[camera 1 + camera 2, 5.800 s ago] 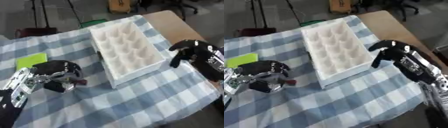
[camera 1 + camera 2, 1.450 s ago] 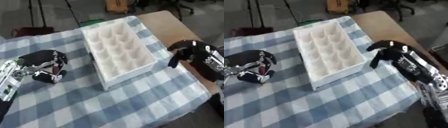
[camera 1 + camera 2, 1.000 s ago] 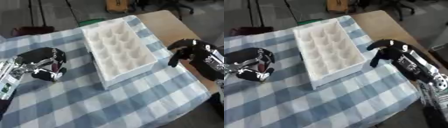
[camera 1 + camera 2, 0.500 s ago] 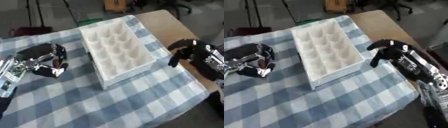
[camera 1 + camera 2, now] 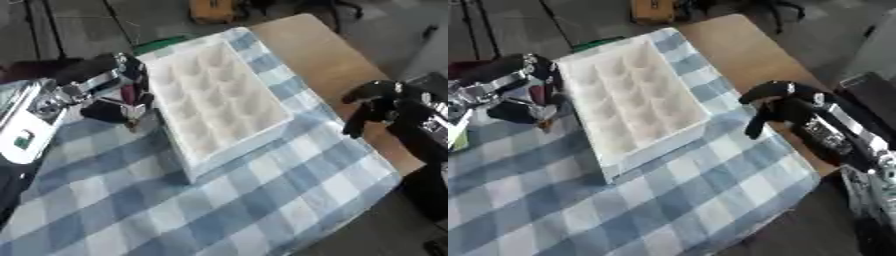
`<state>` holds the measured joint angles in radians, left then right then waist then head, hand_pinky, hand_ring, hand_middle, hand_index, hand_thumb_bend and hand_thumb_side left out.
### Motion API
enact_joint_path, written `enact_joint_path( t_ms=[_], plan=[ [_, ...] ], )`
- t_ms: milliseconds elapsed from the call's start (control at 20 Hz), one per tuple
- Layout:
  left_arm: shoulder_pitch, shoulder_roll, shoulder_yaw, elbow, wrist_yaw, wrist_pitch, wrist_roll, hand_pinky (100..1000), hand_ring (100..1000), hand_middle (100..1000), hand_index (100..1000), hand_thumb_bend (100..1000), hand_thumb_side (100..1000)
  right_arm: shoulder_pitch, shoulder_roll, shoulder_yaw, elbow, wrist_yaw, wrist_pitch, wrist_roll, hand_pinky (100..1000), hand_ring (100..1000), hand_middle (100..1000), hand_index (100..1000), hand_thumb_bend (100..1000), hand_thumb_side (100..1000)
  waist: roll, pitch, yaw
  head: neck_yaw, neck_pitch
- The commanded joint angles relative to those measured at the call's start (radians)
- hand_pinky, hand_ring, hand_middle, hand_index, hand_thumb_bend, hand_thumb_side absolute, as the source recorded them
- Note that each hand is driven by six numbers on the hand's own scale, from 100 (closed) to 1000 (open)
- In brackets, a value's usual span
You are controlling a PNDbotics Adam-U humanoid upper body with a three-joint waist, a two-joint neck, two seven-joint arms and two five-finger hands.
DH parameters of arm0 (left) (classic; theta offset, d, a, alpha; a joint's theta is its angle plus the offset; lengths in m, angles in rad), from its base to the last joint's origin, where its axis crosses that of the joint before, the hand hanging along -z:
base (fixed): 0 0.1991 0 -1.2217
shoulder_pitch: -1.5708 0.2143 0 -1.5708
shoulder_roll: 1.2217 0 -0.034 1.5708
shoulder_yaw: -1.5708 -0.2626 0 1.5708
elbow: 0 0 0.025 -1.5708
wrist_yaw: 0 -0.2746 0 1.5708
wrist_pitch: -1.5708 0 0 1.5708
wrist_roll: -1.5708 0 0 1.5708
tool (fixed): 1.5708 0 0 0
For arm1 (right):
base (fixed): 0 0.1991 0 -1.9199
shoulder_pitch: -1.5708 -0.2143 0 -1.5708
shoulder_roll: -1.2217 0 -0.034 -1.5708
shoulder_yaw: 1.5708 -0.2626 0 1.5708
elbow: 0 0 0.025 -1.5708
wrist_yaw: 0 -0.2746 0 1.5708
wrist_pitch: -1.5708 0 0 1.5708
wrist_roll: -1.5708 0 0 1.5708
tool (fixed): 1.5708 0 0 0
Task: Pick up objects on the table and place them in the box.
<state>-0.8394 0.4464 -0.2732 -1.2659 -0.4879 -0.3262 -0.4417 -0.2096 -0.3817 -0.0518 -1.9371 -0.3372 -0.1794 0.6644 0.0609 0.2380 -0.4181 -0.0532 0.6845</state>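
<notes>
Left hand (image 5: 112, 95) curled around a small dark red object (image 5: 129, 96), just beside the white compartment box's (image 5: 219, 102) left wall. Right hand (image 5: 776, 107) curled, empty, over the counter's (image 5: 319, 50) right edge.

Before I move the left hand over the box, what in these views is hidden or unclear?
- What the left hand holds: its curled fingers cover all but a dark red bit, both views.
- Box cells: blurred, contents unreadable.
- Right hand: only its back, a curled finger and the thumb show.
- Green shape behind the box: mostly hidden.
</notes>
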Motion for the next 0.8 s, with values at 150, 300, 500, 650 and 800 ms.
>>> enact_joint_path(
  t_ms=[150, 300, 500, 650, 800],
  plan=[
    [-0.049, 0.014, 0.013, 0.008, 0.055, 0.033, 0.046, 774, 643, 516, 224, 100, 260, -0.034, -0.014, 0.006, -0.026, -0.018, 0.0, 0.01, 578, 517, 752, 819, 100, 756, 0.011, 0.002, -0.051, 0.029, -0.04],
    [-0.066, 0.011, 0.016, 0.015, 0.082, 0.038, 0.111, 763, 625, 511, 232, 100, 283, -0.052, -0.014, 0.01, -0.03, -0.022, 0.002, 0.015, 578, 517, 752, 819, 100, 758, 0.026, 0.014, -0.089, 0.041, -0.058],
    [-0.07, -0.002, 0.006, 0.015, 0.133, 0.006, 0.201, 749, 613, 508, 247, 100, 306, -0.062, -0.014, 0.01, -0.031, -0.02, 0.007, 0.017, 578, 517, 752, 819, 100, 761, 0.042, 0.021, -0.107, 0.046, -0.066],
    [-0.058, -0.005, -0.019, 0.008, 0.127, -0.047, 0.201, 786, 686, 615, 496, 100, 270, -0.062, -0.014, 0.009, -0.03, -0.017, 0.011, 0.017, 578, 517, 752, 819, 100, 764, 0.048, 0.021, -0.106, 0.043, -0.063],
    [-0.039, -0.003, -0.031, -0.002, 0.063, -0.131, 0.135, 838, 785, 769, 891, 297, 631, -0.06, -0.015, 0.007, -0.029, -0.014, 0.014, 0.016, 578, 516, 752, 820, 100, 763, 0.049, 0.019, -0.096, 0.038, -0.062]
  ],
)
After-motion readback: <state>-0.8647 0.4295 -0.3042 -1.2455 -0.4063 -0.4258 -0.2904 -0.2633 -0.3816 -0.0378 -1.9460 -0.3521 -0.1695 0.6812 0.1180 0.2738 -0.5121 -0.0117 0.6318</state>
